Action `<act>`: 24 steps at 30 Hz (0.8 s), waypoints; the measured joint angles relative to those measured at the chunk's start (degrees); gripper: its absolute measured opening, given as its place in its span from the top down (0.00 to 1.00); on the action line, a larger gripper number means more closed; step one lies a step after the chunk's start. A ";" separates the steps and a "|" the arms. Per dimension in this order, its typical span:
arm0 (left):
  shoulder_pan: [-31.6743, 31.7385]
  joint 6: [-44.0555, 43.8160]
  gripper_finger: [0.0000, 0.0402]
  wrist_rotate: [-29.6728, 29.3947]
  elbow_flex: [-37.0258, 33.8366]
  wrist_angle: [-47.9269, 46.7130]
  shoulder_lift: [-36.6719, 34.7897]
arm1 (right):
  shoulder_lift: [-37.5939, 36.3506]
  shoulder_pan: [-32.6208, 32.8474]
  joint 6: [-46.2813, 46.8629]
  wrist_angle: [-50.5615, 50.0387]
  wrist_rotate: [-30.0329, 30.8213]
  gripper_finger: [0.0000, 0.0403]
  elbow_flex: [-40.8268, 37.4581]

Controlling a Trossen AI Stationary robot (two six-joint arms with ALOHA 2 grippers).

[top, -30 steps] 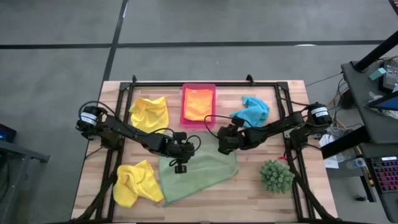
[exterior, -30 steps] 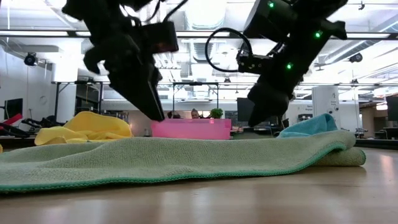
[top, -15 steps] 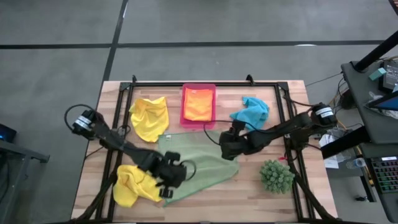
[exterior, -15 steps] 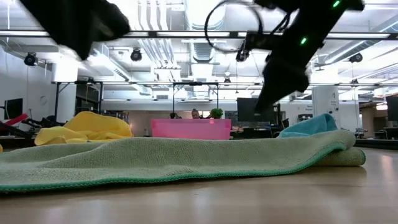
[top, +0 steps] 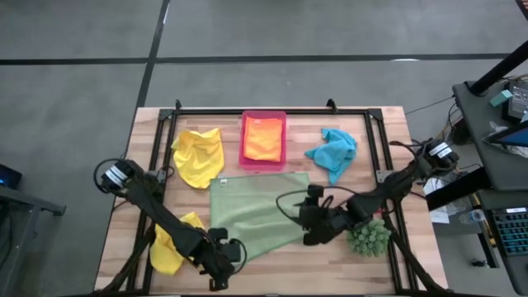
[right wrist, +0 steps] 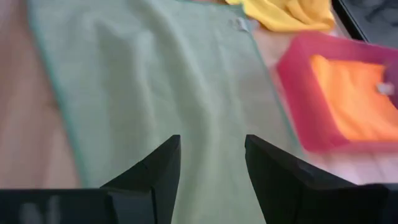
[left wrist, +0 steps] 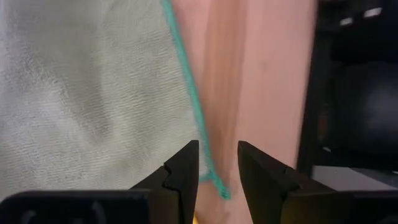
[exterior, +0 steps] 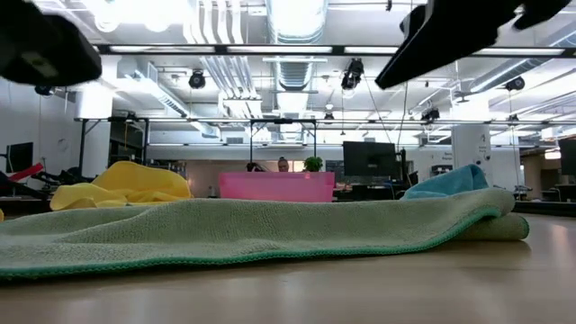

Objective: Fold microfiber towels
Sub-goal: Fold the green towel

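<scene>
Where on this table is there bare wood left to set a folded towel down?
Bare wood shows between the pink tray and blue towel, and along the near edge right of the green towel. The left side is crowded by two yellow towels; the plant fills the right corner.

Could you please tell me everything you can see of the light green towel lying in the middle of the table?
The light green towel is a soft, napped microfiber cloth with a teal stitched edge, lying spread open and nearly flat on the wooden table, unfolded, its right end slightly rumpled. It sits just in front of the pink tray. The left gripper, fingers apart, hovers at its near left corner; the right gripper, also open, hangs over its right part. Neither holds it.
</scene>
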 joint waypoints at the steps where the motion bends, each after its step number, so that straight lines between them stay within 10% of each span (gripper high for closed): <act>1: 0.00 -0.02 0.76 0.28 -0.04 -0.24 0.52 | 0.32 0.56 -0.18 1.04 -0.04 0.58 0.00; 24: 0.13 -1.78 0.76 0.02 1.87 -0.23 7.86 | 2.66 1.72 0.10 1.46 -0.09 0.58 -0.17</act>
